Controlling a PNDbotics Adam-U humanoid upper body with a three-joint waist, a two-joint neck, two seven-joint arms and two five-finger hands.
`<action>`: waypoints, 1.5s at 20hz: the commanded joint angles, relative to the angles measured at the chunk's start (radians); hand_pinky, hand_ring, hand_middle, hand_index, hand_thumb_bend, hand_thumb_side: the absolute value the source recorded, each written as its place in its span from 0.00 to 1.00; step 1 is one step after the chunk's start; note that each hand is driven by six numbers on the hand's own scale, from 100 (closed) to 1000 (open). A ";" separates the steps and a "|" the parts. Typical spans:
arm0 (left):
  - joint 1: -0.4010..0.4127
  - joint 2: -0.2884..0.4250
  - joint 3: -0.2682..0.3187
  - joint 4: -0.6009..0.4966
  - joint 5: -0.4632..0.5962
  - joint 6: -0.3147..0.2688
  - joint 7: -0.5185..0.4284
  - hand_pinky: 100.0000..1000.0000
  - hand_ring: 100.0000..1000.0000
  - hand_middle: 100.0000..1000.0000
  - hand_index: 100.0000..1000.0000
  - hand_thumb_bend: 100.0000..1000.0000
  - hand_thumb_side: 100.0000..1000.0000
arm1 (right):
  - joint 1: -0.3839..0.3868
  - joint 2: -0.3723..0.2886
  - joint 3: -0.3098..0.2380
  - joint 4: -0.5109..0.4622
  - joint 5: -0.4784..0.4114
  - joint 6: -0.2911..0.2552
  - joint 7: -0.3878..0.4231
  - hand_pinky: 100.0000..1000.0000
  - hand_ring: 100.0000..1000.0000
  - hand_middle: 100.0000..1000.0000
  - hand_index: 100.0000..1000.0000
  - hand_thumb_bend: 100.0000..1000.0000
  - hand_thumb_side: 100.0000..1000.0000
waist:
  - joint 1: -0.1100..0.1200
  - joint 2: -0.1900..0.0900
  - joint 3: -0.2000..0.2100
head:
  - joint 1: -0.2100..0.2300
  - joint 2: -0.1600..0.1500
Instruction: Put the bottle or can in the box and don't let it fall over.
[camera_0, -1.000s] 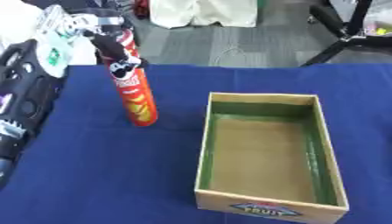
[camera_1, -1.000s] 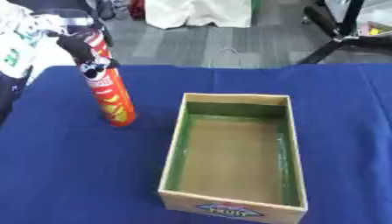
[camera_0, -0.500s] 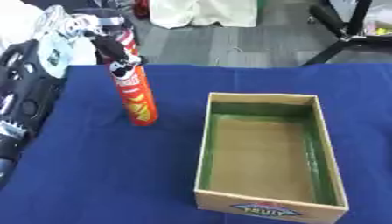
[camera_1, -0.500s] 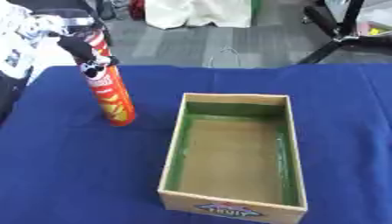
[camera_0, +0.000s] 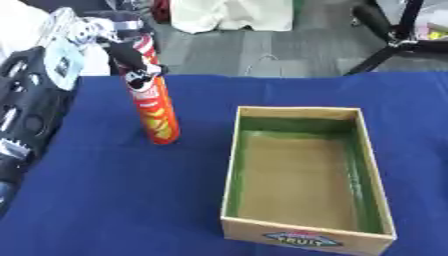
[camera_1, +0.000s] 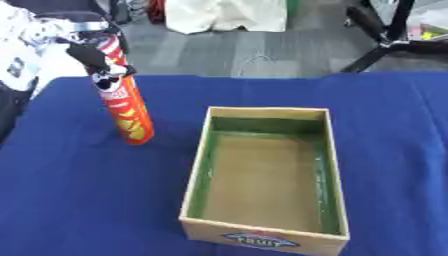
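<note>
Left of box (camera_0: 302, 235): upright can (camera_0: 154, 107).

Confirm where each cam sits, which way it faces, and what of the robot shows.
Left eye view: in the head, looking down and forward at the blue table; the black left arm fills the left edge, its robot hand at the top of the upright red can.
Right eye view: same head, set slightly to the right; only a sliver of that arm shows.
Shared: both show the can standing left of the empty box, with floor beyond the table.
</note>
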 joint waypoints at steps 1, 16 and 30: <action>0.005 -0.006 -0.017 0.002 0.000 -0.006 0.003 0.00 0.22 0.35 0.17 0.17 0.00 | -0.005 -0.018 -0.012 -0.012 -0.001 0.000 -0.006 0.92 0.66 0.66 1.00 0.00 0.77 | -0.004 -0.024 -0.002 | 0.002 0.000; -0.024 0.004 -0.017 -0.025 0.036 0.003 0.036 0.00 0.21 0.34 0.16 0.18 0.00 | 0.013 -0.022 -0.013 -0.012 -0.003 0.008 -0.013 0.92 0.66 0.66 1.00 0.00 0.77 | 0.011 -0.065 0.023 | -0.010 0.039; -0.051 0.002 -0.018 -0.046 0.053 0.009 0.052 0.00 0.19 0.33 0.16 0.20 0.00 | 0.023 -0.023 -0.013 -0.012 -0.011 0.015 -0.015 0.92 0.66 0.66 1.00 0.00 0.76 | 0.025 -0.102 0.041 | -0.026 0.066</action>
